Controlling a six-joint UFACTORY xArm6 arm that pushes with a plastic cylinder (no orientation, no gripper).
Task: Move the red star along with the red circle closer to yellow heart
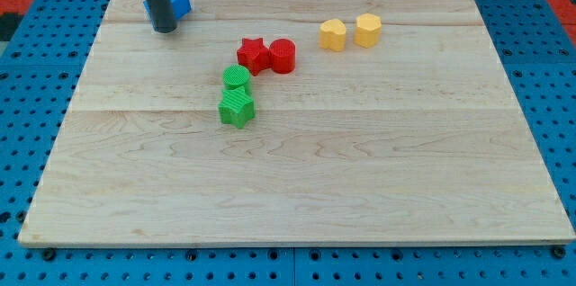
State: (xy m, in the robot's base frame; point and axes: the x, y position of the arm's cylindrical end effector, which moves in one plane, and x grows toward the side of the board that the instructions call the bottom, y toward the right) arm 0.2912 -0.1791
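The red star [253,54] and the red circle [283,56] sit side by side, touching, near the upper middle of the wooden board [297,187]. The yellow heart [333,35] lies up and to the right of them, with a gap between it and the red circle. A yellow hexagon [367,30] sits just right of the heart. My tip [164,28] rests at the board's upper left, well left of the red star, right beside a blue block [180,3].
A green circle [237,76] sits just below and left of the red star. A green star [237,107] lies directly below the green circle, touching it. A blue pegboard surface [36,97] surrounds the board.
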